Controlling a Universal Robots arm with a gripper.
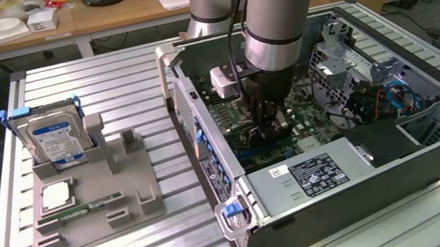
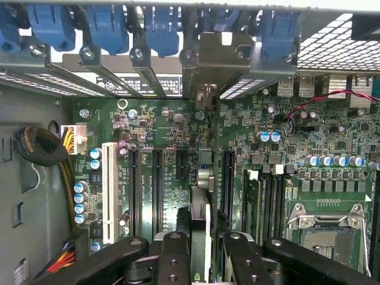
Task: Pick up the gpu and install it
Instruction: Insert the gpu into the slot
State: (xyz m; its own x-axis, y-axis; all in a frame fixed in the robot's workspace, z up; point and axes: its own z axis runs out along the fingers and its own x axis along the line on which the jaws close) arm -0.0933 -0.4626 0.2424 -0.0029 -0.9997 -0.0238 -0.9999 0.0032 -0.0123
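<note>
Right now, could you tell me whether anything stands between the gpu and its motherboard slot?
Nothing visible does: the gpu, held edge-on in the end effector, stands right at the motherboard slots.

My gripper [image 2: 200,264] has its black fingers [image 2: 173,256] pressed against both faces of the gpu [image 2: 200,219]. I see the card edge-on, upright over the green motherboard [image 2: 172,202], between black expansion slots [image 2: 157,178]. Its silver end bracket [image 2: 208,59] sits at the case's rear frame among blue retaining clips [image 2: 163,27]. A white slot [image 2: 108,190] and the CPU socket [image 2: 329,231] flank it.
</note>
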